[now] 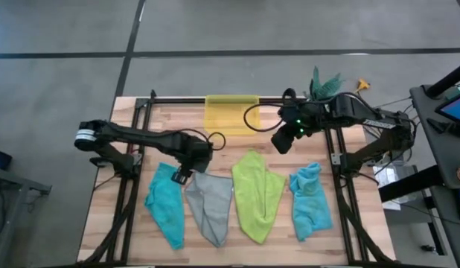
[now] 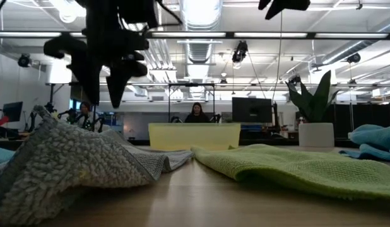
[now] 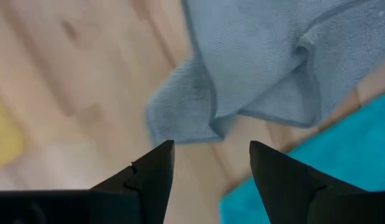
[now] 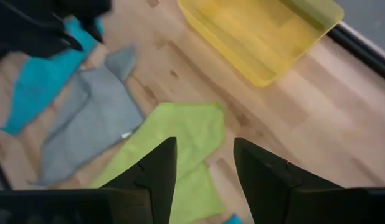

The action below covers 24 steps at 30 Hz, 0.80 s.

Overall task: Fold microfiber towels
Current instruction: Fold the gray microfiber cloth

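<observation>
Four towels lie crumpled in a row on the wooden table: a teal one [image 1: 164,205] at the left, a light grey one [image 1: 210,205], a lime green one [image 1: 258,195], and a second teal one [image 1: 310,199] at the right. My left gripper [image 1: 181,176] [image 3: 211,155] is open, hovering just above the grey towel's far corner [image 3: 180,118] between the grey and left teal towels, touching nothing. My right gripper [image 1: 282,141] [image 4: 205,155] is open and empty, held above the table beyond the green towel [image 4: 180,143].
A yellow translucent bin [image 1: 231,113] stands at the table's far edge, between the two arms. Black frame rails [image 1: 129,193] run along the table's left and right sides. A potted plant [image 1: 325,83] stands at the far right corner. People sit in the room behind [image 2: 198,112].
</observation>
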{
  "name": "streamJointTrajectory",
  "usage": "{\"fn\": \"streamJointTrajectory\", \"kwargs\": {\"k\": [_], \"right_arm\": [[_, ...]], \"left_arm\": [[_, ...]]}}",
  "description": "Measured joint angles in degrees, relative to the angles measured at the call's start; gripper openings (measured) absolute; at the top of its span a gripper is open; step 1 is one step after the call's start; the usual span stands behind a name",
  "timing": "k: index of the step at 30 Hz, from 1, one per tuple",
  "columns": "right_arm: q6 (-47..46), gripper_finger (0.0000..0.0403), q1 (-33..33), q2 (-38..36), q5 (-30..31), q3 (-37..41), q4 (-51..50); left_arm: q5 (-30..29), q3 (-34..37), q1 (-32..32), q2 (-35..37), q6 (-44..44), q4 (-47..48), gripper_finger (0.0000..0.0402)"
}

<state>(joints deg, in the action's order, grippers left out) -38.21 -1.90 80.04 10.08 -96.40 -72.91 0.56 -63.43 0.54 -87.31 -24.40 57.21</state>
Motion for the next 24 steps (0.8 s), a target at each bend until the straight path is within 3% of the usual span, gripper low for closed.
{"fn": "streamJointTrajectory", "kwargs": {"k": [4, 13, 24], "right_arm": [[-3.65, 0.0155, 1.31, -0.83, 0.25, -0.17, 0.32], [-3.79, 0.0147, 3.2, -1.25, 0.47, 0.15, 2.48], [0.33, 0.0138, 4.18, -1.21, 0.48, 0.17, 2.91]], "left_arm": [[6.54, 2.37, 0.24, -1.64, -0.1, 0.02, 0.0194], [2.15, 5.74, 0.26, -0.3, 2.17, -5.53, 0.0194], [2.6, 6.02, 0.56, -2.66, 6.14, -10.35, 0.0194]]}}
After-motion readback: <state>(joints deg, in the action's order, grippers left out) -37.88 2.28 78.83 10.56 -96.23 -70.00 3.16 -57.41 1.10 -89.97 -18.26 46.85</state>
